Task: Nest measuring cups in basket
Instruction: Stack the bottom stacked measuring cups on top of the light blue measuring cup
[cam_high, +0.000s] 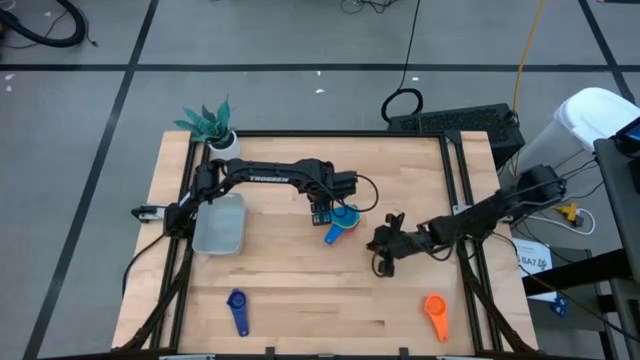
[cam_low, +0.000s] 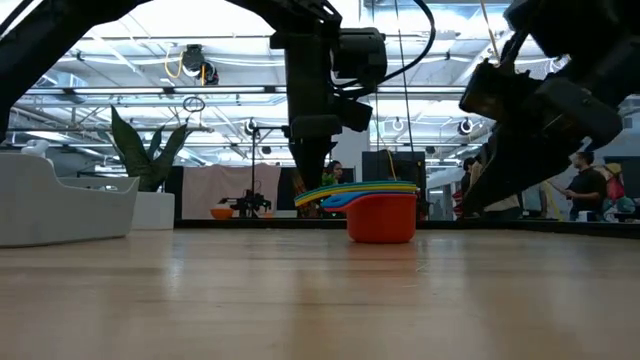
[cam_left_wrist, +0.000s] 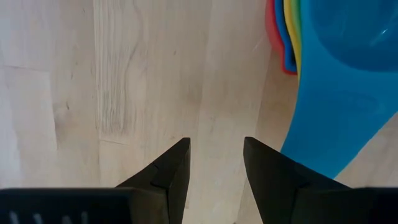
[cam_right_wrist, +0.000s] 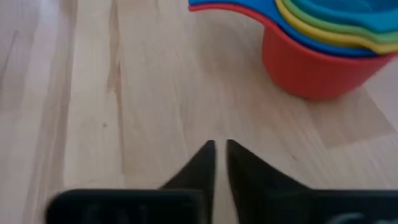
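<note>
left claw: the left claw (cam_high: 322, 213) hangs right over the stack's handle side, fingers (cam_left_wrist: 166, 177) partly apart with bare wood between them, so it's gripping nothing. The light blue handle sits just off to one side of it, not between the fingers. Looks to me like it's lining up for the handles.
right claw: the right claw (cam_high: 383, 262) is near the stack but clear of it, tips (cam_right_wrist: 204, 163) pinched nearly together on nothing. My guess is it's still on the move.
nested stack: the stack of plastic measuring cups (cam_high: 343, 222) sits mid-tabletop, red bowl (cam_right_wrist: 311, 65) on the bottom, then blue, yellow, green and light blue layers, flat handles fanned to one side. Stacking them first makes sense, one carry instead of five.
loose cups: a dark blue plastic scoop (cam_high: 238, 311) and an orange plastic scoop (cam_high: 436, 315) lie near the front edge, well apart from each other and the stack, not nested yet.
basket: the shallow pale grey-blue plastic tray (cam_high: 220, 223) sits left of the stack, beside the left arm. I see no cups in it, so the main job is still open.
tabletop: the light wooden tabletop (cam_high: 300, 290) also carries a small white plant pot (cam_high: 222, 140) at the back corner, out of the way.
</note>
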